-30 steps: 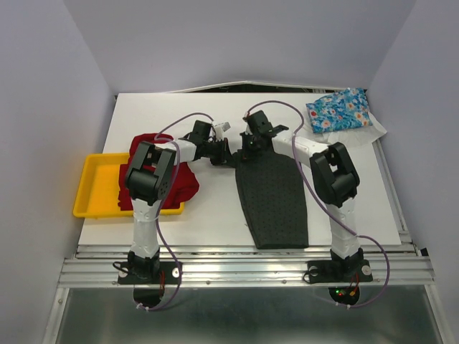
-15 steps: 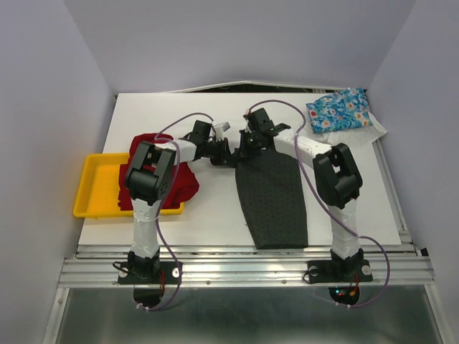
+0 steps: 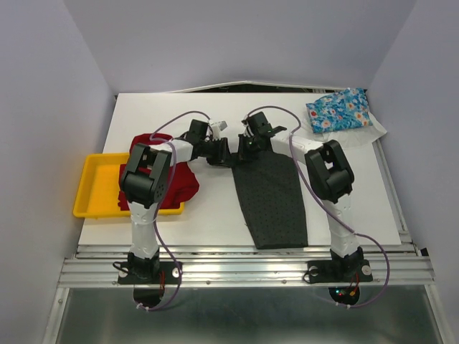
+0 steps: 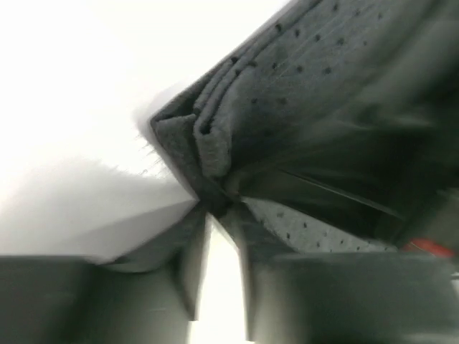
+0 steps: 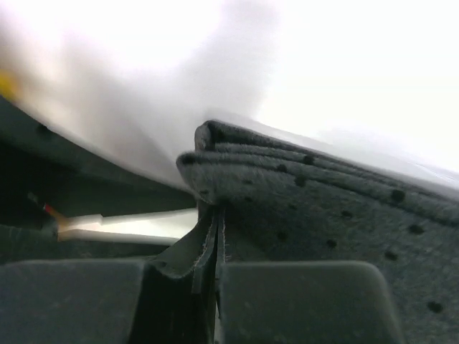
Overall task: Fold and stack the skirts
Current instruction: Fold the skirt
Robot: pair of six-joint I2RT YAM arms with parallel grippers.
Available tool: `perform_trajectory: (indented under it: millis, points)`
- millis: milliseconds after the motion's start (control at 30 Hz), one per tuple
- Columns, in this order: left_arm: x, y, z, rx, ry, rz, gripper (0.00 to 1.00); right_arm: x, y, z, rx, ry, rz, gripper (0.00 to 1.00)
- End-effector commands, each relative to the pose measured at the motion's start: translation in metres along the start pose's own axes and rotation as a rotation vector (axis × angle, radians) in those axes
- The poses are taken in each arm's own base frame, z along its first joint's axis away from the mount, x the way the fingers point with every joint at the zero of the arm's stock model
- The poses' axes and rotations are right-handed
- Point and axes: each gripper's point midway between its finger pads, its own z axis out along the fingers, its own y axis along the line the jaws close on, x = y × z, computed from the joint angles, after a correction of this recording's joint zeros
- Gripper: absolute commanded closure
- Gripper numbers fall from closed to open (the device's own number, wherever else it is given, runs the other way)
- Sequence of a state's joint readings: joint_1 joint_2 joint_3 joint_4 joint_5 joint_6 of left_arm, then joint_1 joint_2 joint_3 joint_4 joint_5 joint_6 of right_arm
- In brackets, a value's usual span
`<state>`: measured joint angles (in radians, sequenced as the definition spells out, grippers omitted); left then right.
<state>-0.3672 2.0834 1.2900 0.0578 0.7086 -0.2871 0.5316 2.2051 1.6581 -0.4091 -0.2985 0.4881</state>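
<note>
The dark charcoal dotted skirt (image 3: 276,197) lies flat and long down the middle of the white table, its wider end at the back. My left gripper (image 3: 224,154) sits at that end's left corner. In the left wrist view its fingers (image 4: 179,258) stand apart with bright table between them, and the skirt's folded corner (image 4: 208,136) lies just past the tips. My right gripper (image 3: 248,147) is shut on the skirt's edge (image 5: 215,215), with thin cloth layers pinched between its pads. The red skirt (image 3: 176,180) lies bunched at the left. The blue floral skirt (image 3: 337,109) lies at the back right.
A yellow tray (image 3: 93,188) sits at the table's left edge, with the red skirt partly over its right side. The blue skirt rests on a white sheet (image 3: 376,129) near the right edge. Walls close in the back and both sides.
My left gripper has opened and let go of the charcoal skirt's corner. The right arm has swung its elbow back and to the left, still gripping the skirt's edge.
</note>
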Motion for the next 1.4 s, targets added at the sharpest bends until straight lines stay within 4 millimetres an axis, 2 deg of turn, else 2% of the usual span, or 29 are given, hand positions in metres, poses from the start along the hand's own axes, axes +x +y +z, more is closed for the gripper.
perform_trajectory:
  millis: [0,67,100,133,200,233,267,300,400,433,500,533,567,600,633,700,733,767,800,833,900,933,1033,1067,1133,1200,1267,1300,1367]
  points:
    - [-0.002,0.004,-0.035,-0.108,-0.023,0.060,0.47,-0.001,0.008,0.015,-0.069,0.001,-0.025,0.99]
    - [-0.008,-0.005,-0.051,-0.118,-0.048,0.092,0.38,-0.006,0.006,0.017,-0.085,-0.022,-0.028,0.98]
    - [-0.008,-0.004,-0.057,-0.138,-0.052,0.115,0.32,-0.005,0.010,0.017,-0.108,-0.018,-0.032,0.94]
    - [-0.009,-0.011,-0.068,-0.147,-0.061,0.130,0.29,-0.010,0.010,0.016,-0.124,-0.025,-0.029,0.91]
    - [-0.010,-0.014,-0.080,-0.170,-0.072,0.158,0.19,-0.020,0.023,0.011,-0.167,-0.036,-0.038,0.84]
    - [-0.010,-0.013,-0.087,-0.198,-0.078,0.190,0.13,-0.023,0.031,0.007,-0.198,-0.036,-0.049,0.72]
    - [-0.017,-0.022,-0.100,-0.209,-0.112,0.225,0.04,-0.031,0.032,0.001,-0.211,-0.051,-0.051,0.66]
    - [-0.020,-0.021,-0.107,-0.235,-0.122,0.267,0.01,-0.043,0.046,-0.012,-0.246,-0.081,-0.082,0.54]
    - [-0.025,-0.035,-0.131,-0.260,-0.151,0.374,0.01,-0.073,0.055,-0.044,-0.286,-0.153,-0.129,0.34]
    - [-0.021,-0.040,-0.134,-0.263,-0.139,0.408,0.01,-0.084,0.065,-0.070,-0.310,-0.184,-0.197,0.24]
    - [-0.023,-0.057,-0.147,-0.269,-0.152,0.543,0.01,-0.096,0.060,-0.097,-0.313,-0.213,-0.318,0.16]
    - [-0.016,-0.064,-0.147,-0.261,-0.134,0.587,0.01,-0.093,0.061,-0.118,-0.306,-0.200,-0.352,0.10]
    - [-0.008,-0.084,-0.146,-0.227,-0.119,0.699,0.01,-0.089,0.058,-0.128,-0.305,-0.189,-0.390,0.07]
    - [0.003,-0.093,-0.142,-0.220,-0.092,0.757,0.01,-0.081,0.053,-0.135,-0.302,-0.165,-0.417,0.06]
    - [0.029,-0.123,-0.129,-0.168,-0.038,0.859,0.01,-0.059,0.042,-0.147,-0.301,-0.107,-0.450,0.03]
    - [0.057,-0.134,-0.115,-0.182,0.031,0.995,0.01,-0.035,0.025,-0.155,-0.293,-0.051,-0.518,0.02]
    - [0.067,-0.143,-0.108,-0.170,0.036,1.041,0.01,-0.018,0.013,-0.159,-0.277,0.001,-0.497,0.01]
    - [0.079,-0.147,-0.100,-0.165,0.055,1.074,0.01,0.008,0.003,-0.161,-0.268,0.051,-0.487,0.02]
    - [0.098,-0.156,-0.089,-0.146,0.085,1.123,0.01,0.020,-0.010,-0.164,-0.257,0.079,-0.474,0.02]
    - [0.105,-0.158,-0.078,-0.137,0.096,1.140,0.01,0.047,-0.025,-0.168,-0.267,0.135,-0.461,0.02]
    - [0.118,-0.166,-0.063,-0.115,0.125,1.178,0.01,0.070,-0.039,-0.172,-0.267,0.186,-0.437,0.04]
    - [0.125,-0.159,-0.049,-0.116,0.164,1.186,0.01,0.082,-0.049,-0.173,-0.261,0.216,-0.432,0.06]
    - [0.130,-0.153,-0.031,-0.120,0.203,1.206,0.01,0.118,-0.066,-0.165,-0.273,0.310,-0.381,0.09]
    - [0.130,-0.143,-0.021,-0.138,0.227,1.223,0.01,0.133,-0.074,-0.156,-0.278,0.356,-0.349,0.12]
    - [0.133,-0.121,-0.010,-0.179,0.275,1.263,0.05,0.145,-0.082,-0.146,-0.280,0.398,-0.317,0.14]
    - [0.128,-0.101,-0.004,-0.222,0.293,1.258,0.10,0.145,-0.094,-0.130,-0.265,0.407,-0.288,0.16]
    - [0.125,-0.081,-0.004,-0.268,0.332,1.243,0.19,0.136,-0.107,-0.113,-0.233,0.397,-0.284,0.17]
    - [0.120,-0.068,-0.006,-0.284,0.345,1.217,0.22,0.135,-0.109,-0.108,-0.233,0.402,-0.275,0.18]
    - [0.119,-0.058,-0.013,-0.277,0.356,1.217,0.25,0.132,-0.106,-0.101,-0.258,0.407,-0.247,0.20]
